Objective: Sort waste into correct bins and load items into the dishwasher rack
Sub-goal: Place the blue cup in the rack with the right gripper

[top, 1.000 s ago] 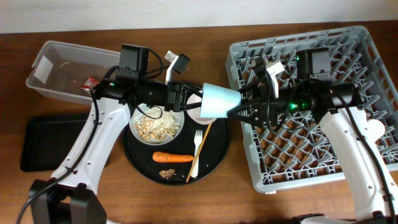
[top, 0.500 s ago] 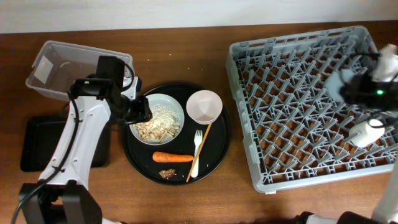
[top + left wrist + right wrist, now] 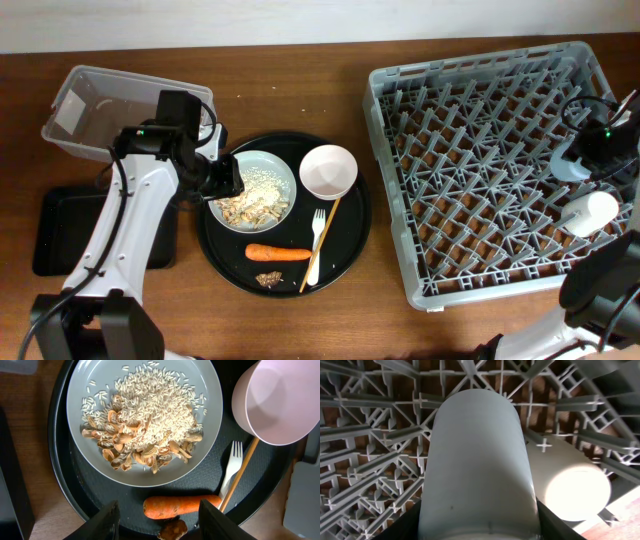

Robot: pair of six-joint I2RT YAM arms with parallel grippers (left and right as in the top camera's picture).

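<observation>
The left arm bends over the round black tray (image 3: 87, 491). Its tool (image 3: 159, 512) is spread apart and empty above the light grey round plate (image 3: 210, 390), near the orange carrot. The right arm extends over the dishwasher rack (image 3: 480, 170), its tool (image 3: 479, 529) clamped on the small light-blue cup (image 3: 477, 460), just beside the white cup (image 3: 575, 485) lying at the rack's right side.

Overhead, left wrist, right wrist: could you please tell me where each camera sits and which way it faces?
Overhead: fixed above the table, facing down; left arm and right arm show.
Left wrist: above the round black tray, facing down at the plate, carrot and fork; open left end effector at bottom.
Right wrist: over the dishwasher rack, facing down along the light-blue cup in the right end effector.
Shared: overhead and left wrist both show the carrot.
</observation>
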